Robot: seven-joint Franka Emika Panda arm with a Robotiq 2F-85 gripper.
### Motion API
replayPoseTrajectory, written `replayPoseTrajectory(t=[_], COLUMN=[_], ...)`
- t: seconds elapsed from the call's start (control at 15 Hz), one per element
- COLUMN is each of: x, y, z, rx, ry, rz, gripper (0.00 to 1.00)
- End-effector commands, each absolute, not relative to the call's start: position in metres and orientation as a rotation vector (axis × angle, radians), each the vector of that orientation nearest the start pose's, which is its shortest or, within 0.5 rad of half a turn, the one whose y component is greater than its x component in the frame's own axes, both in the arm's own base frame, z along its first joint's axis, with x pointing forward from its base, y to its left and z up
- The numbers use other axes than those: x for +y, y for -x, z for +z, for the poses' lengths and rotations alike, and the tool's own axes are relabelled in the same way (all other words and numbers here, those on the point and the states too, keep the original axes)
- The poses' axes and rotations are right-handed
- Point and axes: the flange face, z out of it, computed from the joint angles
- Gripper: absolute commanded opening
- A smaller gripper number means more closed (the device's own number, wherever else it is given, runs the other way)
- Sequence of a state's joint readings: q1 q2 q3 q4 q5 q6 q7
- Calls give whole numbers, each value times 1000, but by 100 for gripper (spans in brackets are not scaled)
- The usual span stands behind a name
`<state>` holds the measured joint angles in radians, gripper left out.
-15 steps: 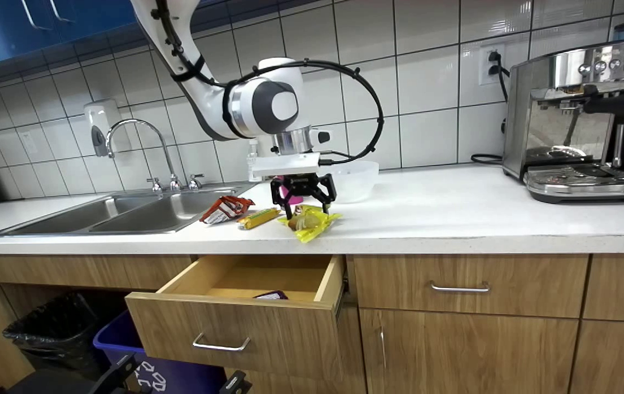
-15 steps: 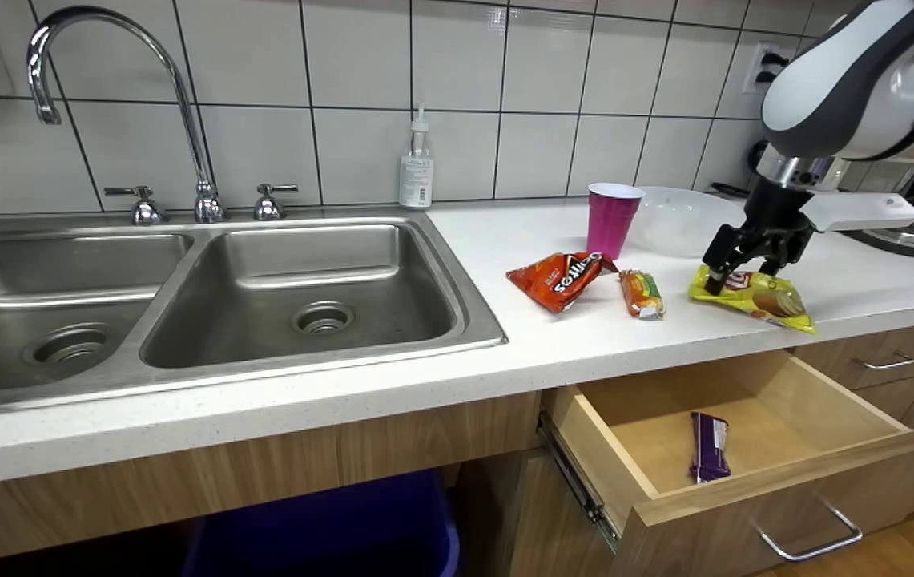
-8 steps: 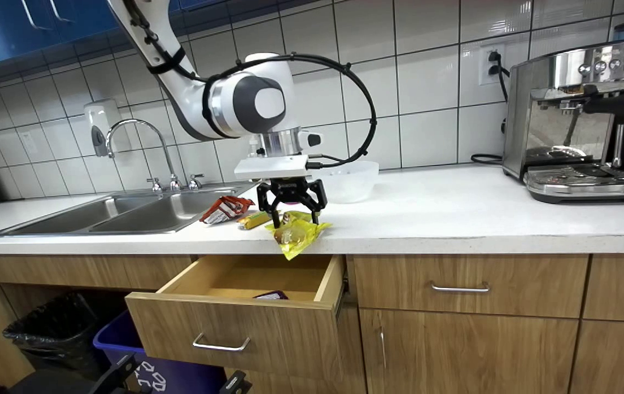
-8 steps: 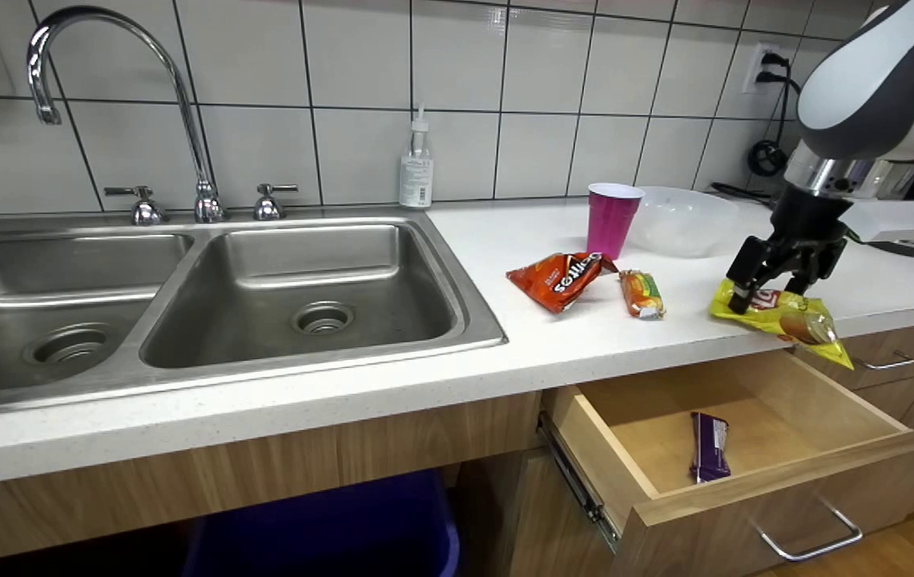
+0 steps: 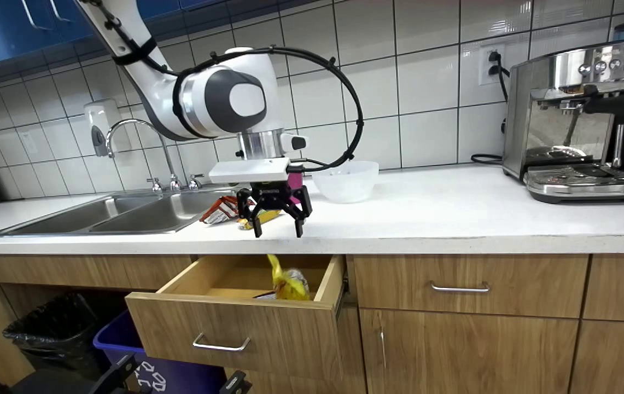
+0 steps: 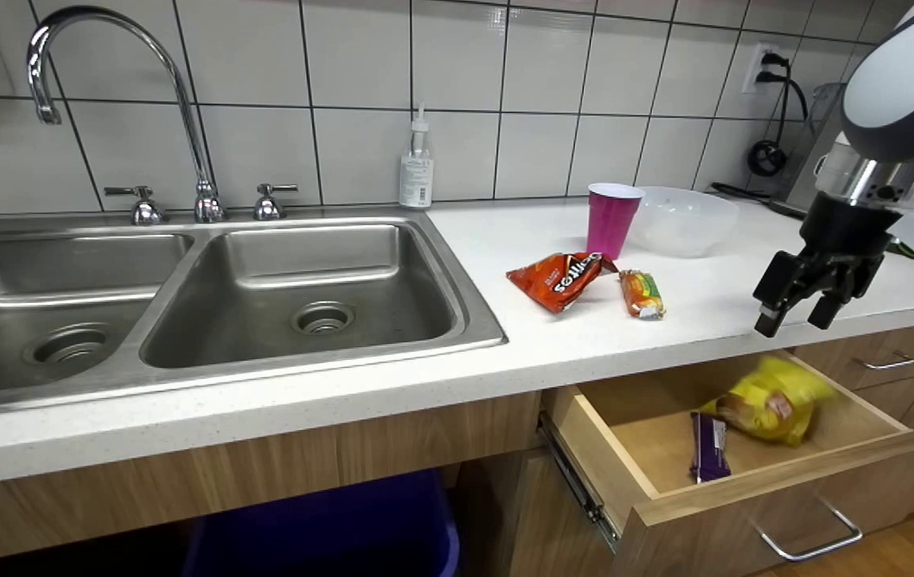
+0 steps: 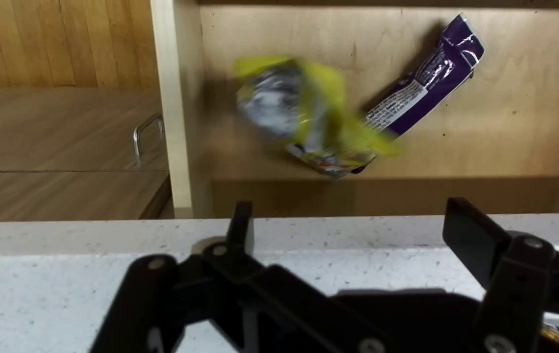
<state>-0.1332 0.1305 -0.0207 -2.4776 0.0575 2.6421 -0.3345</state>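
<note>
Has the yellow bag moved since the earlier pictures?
Yes: in both exterior views, the yellow bag has moved down, off the countertop and into the open drawer.

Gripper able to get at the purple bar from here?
Likely yes: the gripper is open and empty, the drawer pulled out. The yellow packet overlaps one end of the purple bar in the wrist view; the rest looks uncovered.

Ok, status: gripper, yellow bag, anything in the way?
Gripper open, empty, over the counter edge. Yellow bag inside the open drawer, blurred, possibly not settled. Purple bar in there too, might crowd it.
</note>
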Motion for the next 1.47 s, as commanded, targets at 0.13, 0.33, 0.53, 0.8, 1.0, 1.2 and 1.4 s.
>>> replayPoseTrajectory(t=[0.13,0.33,0.53,0.8,1.0,1.2,1.4], x=[-67,-66,-61,-47,-33,-18,-1], y=[-457,-459,-463,-471,-481,-493,-506], z=[265,272,277,283,293,304,313], rx=[-237,-246,-270,-327,-379,-435,-498], ry=[3110,3112,3114,3112,3106,3097,3084], rz=[-84,-100,-107,-119,-151,-190,-225], gripper=[100,100,100,100,100,100,100])
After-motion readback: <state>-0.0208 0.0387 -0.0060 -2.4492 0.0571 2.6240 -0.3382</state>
